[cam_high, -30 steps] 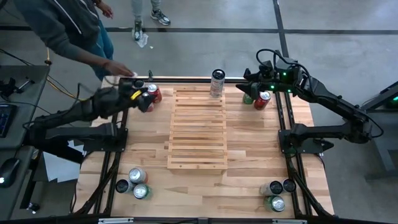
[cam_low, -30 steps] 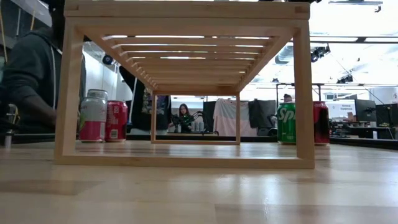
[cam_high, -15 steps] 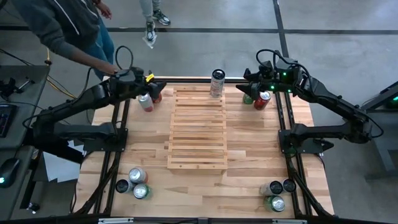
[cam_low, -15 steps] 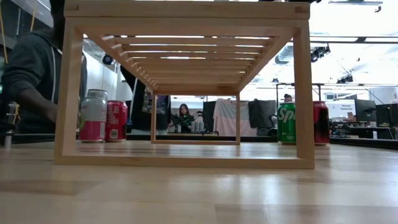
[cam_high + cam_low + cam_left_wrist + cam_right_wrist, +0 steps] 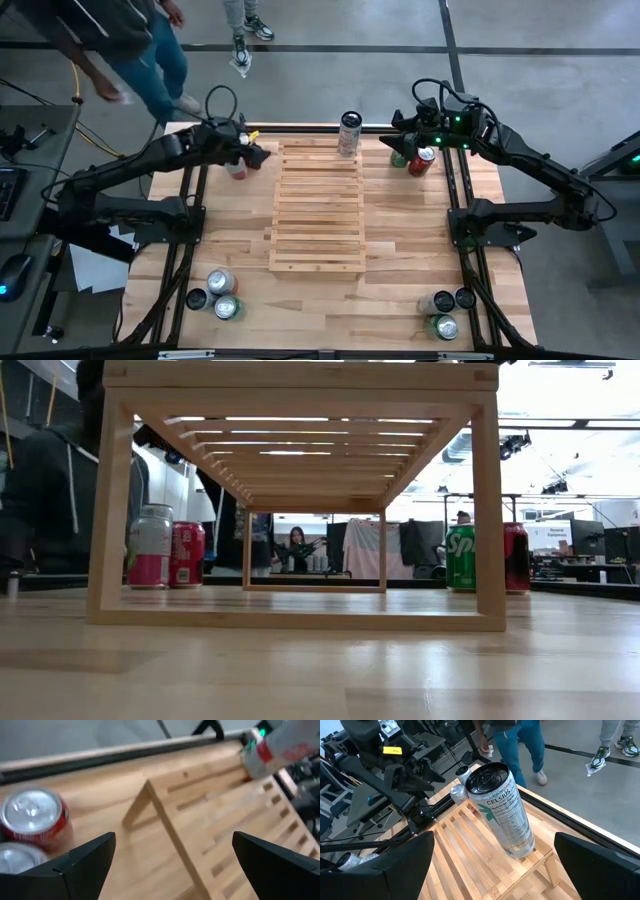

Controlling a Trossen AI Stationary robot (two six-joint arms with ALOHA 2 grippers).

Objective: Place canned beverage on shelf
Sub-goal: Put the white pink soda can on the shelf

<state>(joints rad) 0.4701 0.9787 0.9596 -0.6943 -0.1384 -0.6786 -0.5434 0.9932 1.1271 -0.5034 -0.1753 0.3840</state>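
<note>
The left gripper [image 5: 258, 157], fingers spread and empty, hovers beside the red can [image 5: 237, 168] at the shelf's [image 5: 317, 205] far-left corner, seemingly lining up a grab, while the right gripper [image 5: 398, 138] waits open far right.

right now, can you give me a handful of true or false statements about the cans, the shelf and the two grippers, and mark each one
1. A tall Celsius can stands upright on the far end of the shelf. True.
2. The left gripper is shut on a red can. False: its fingers are open and hold nothing; the red can stands on the table beside it.
3. The right gripper is open, at the far right of the table near a green can and a red can. True.
4. The shelf carries three cans. False: only the Celsius can is on it.
5. More cans stand at both near corners of the table. True.
</note>
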